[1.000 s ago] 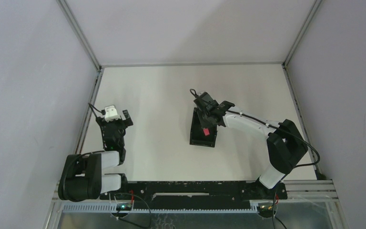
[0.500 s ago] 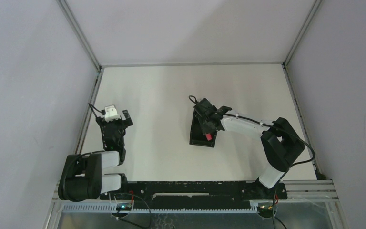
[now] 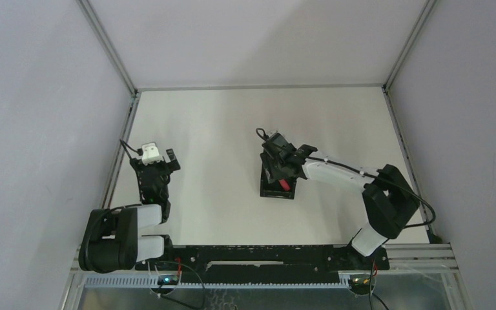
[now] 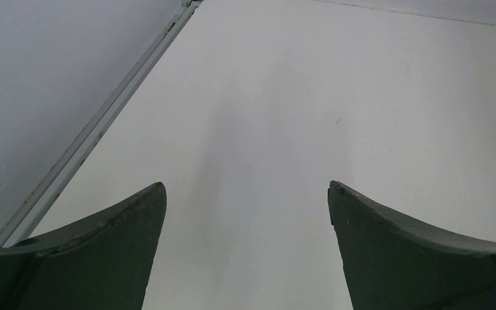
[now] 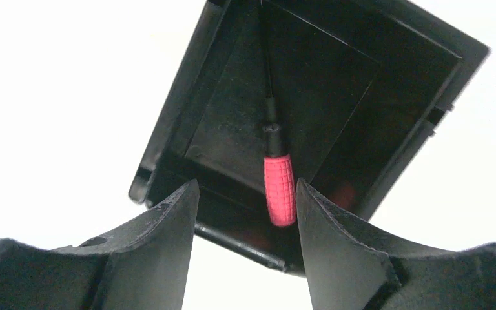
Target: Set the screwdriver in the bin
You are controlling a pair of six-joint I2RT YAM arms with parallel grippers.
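The screwdriver [image 5: 279, 188] lies inside the black bin [image 5: 219, 84], red handle toward me, thin black shaft pointing to the far wall. From above, the red handle [image 3: 285, 185] shows at the near end of the bin [image 3: 268, 189] in mid-table. My right gripper [image 5: 245, 190] hovers just above the bin's near end, open, with the handle close against the right finger and a gap to the left one. My left gripper [image 4: 247, 194] is open over bare table at the left [image 3: 156, 163], far from the bin.
The white table is walled by grey panels with metal rails along the left [image 3: 117, 161] and right [image 3: 403, 155] edges. The right forearm [image 3: 336, 171] reaches in from the right toward the bin.
My right gripper has gone from shut to open, and the screwdriver has dropped from it to lie in the bin. The left arm has not moved.
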